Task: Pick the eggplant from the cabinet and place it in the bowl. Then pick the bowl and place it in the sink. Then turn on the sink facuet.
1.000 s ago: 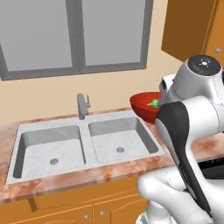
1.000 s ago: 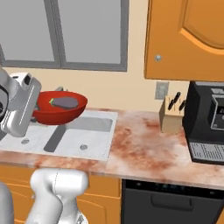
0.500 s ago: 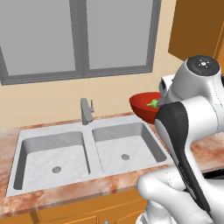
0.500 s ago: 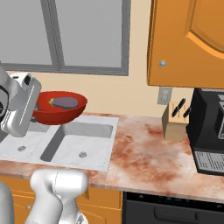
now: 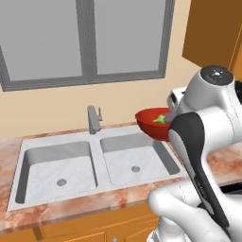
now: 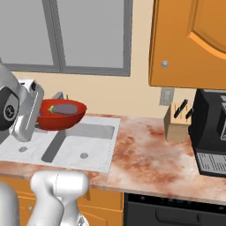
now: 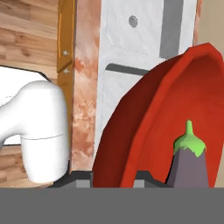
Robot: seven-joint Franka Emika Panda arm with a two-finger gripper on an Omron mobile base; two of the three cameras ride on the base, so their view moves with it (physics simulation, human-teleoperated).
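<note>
While your jaws stay clamped on the rim of the bowl (image 5: 156, 124), the eggplant (image 7: 189, 164) rides inside it, stem toward twelve o'clock in the hand view. You hold it above the sink (image 5: 94, 163), at the right basin's two o'clock corner; that basin lies toward eight o'clock and below.

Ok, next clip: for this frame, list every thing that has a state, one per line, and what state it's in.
bowl: lifted, held in the air over the right basin's edge, near level
eggplant: lying inside the bowl
pincer: shut on the bowl's rim
sink: both basins dry, nothing in them
sink faucet: no water running
cabinet door: closed
</note>
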